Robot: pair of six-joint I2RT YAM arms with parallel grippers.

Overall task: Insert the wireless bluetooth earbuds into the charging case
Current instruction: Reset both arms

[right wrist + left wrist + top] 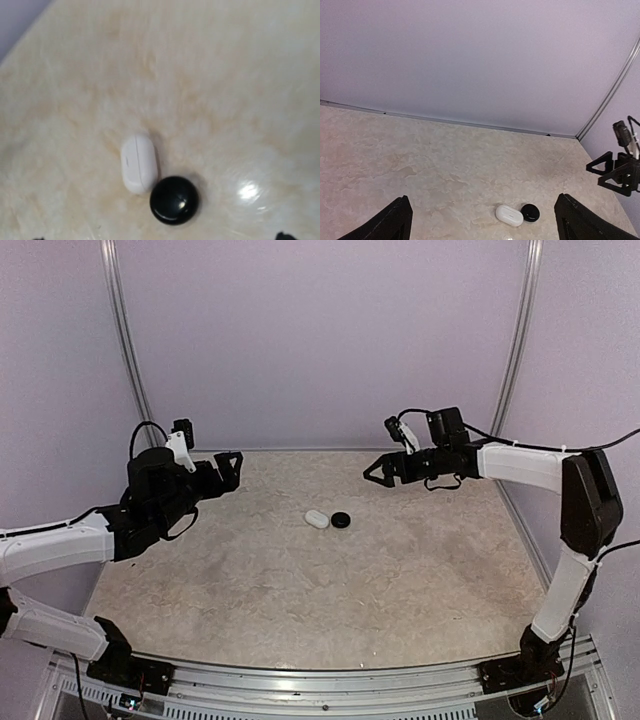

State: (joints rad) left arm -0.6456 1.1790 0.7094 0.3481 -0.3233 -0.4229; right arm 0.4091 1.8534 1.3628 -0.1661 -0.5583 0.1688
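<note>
Two arms rise from their bases at the near edge of the worktop (pixel 300 610), one on each side, and both reach up and inward over the pale, marbled surface.

The left gripper (pixel 236 471) hangs in the air above the left part of the worktop. Its two black fingers are spread wide apart, with nothing between them and nothing touching them. From its own wrist camera the fingertips sit at the two bottom corners of the view, with bare worktop in the gap.

The right gripper (pixel 374 472) hovers across from it on the right side, also well clear of the surface. Its fingers stand splayed too, and it holds nothing. In its wrist view only the very tips show, at the bottom corners.

Between the two grippers, and below them, one charging case (pixel 317 518) lies flat on the worktop, about the middle from side to side and somewhat toward the far half. It is a small, glossy white oval and its lid is closed, so what is inside cannot be seen. Neither gripper touches it.

One black disc (pixel 341 520) rests right against the case on the side nearer the right arm, and the two seem to touch.

Beyond them the worktop runs to a plain lilac wall (pixel 320 340).
</note>
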